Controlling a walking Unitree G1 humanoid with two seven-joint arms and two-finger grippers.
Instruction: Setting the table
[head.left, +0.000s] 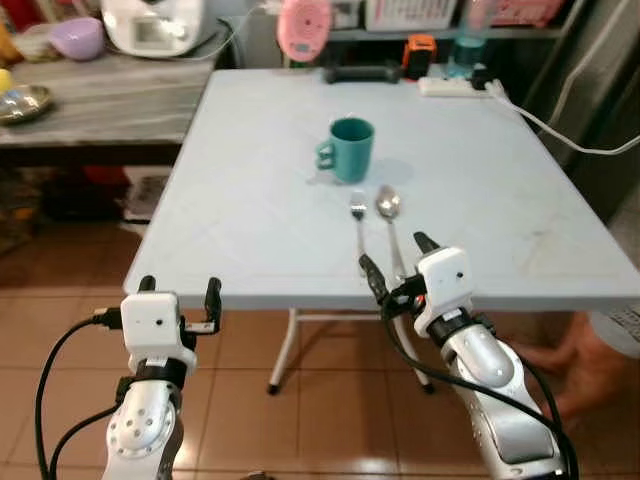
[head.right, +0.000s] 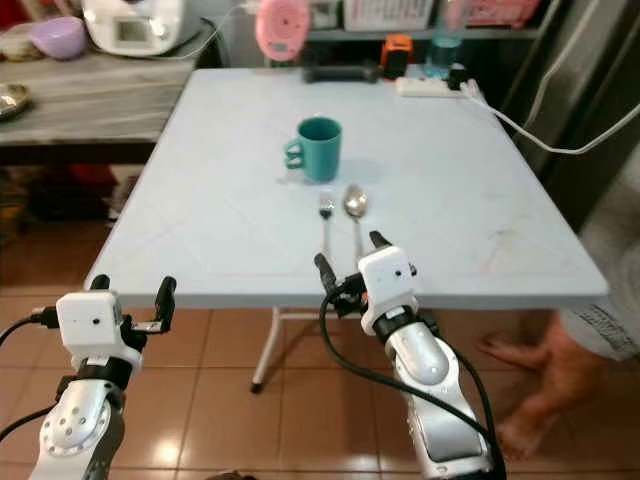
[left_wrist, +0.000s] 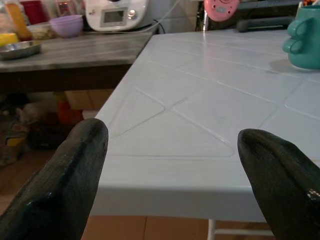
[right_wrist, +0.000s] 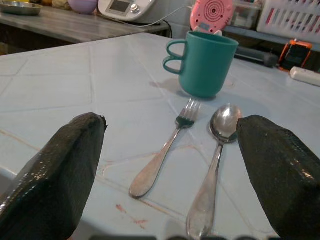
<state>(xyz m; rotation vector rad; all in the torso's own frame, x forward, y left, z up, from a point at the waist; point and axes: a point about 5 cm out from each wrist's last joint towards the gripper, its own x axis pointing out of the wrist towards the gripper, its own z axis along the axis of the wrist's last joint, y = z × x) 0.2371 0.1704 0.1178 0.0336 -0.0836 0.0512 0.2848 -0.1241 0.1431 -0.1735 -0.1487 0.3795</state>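
two pieces, fork and spoon, lie parallel below the cup, so i hold my right hand spread at their handles, left hand spread off the table edge.

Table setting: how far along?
Looks done: teal mug, fork and spoon lie together on the white table, cutlery side by side just in front of the mug. In hand: nothing; right gripper is open at the handles, left gripper open at the table edge. Left: no plate visible.
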